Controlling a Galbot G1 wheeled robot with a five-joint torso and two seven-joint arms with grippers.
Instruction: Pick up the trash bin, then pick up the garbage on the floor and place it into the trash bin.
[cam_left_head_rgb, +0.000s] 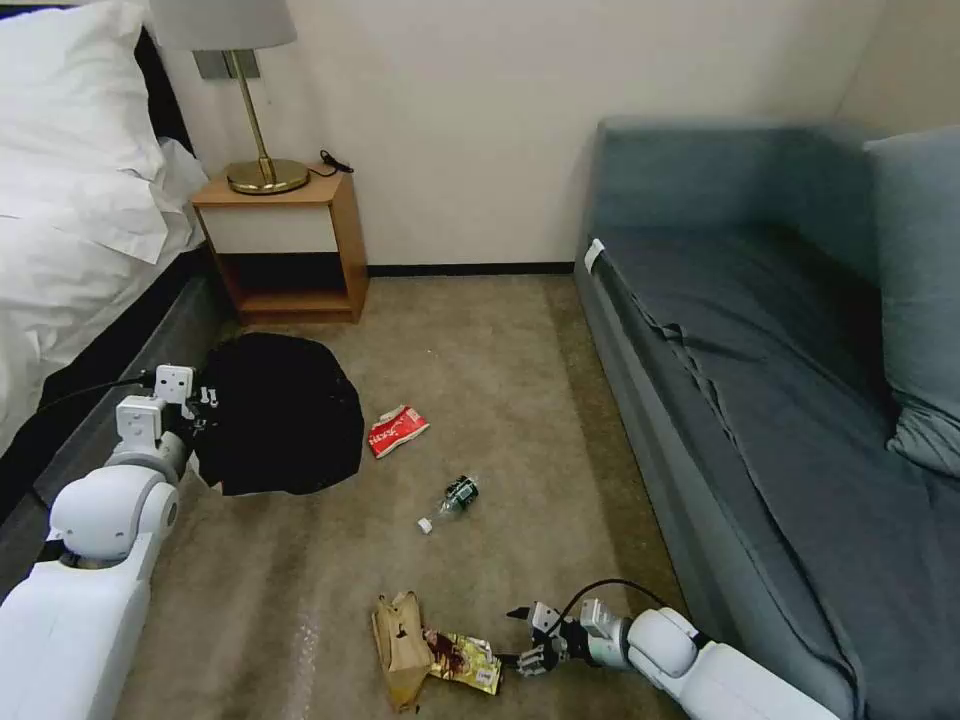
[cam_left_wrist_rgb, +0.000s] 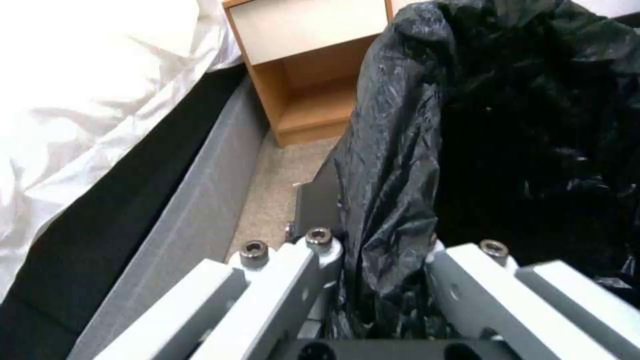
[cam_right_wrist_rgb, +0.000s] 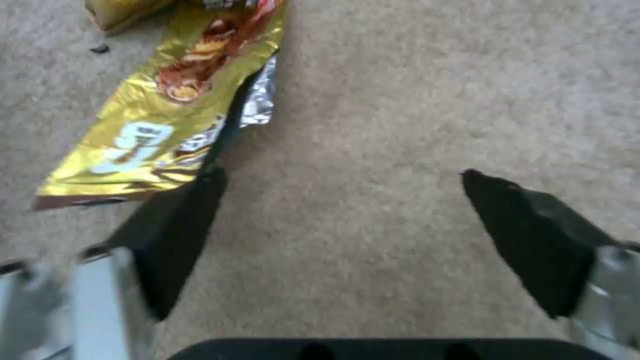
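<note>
You can't really see the trash bin (cam_left_head_rgb: 275, 415) itself: the glossy black liner drapes over it so the white plastic is hidden, and from the head view it's just a crinkly dark blob on the carpet (cam_left_head_rgb: 500, 350) between the bed (cam_left_head_rgb: 70, 250) and the wooden nightstand (cam_left_head_rgb: 285, 240). Your left tool (cam_left_head_rgb: 200, 408) is clamped on the bag-covered rim; in the left wrist view a fold of liner (cam_left_wrist_rgb: 393, 200) sits pinched between the pale fingers (cam_left_wrist_rgb: 313, 260).

Your right tool (cam_left_head_rgb: 528, 640) hangs low over the carpet with its dark wedge tips (cam_right_wrist_rgb: 180, 225) spread wide and nothing in them, one tip just beside the shiny yellow snack wrapper (cam_left_head_rgb: 465, 660), whose far end is cut off in the wrist view. The crumpled brown paper bag (cam_left_head_rgb: 400, 645) touches the wrapper. The red snack packet (cam_left_head_rgb: 397, 430) and small clear bottle (cam_left_head_rgb: 450, 502) lie farther out, near the bin.
</note>
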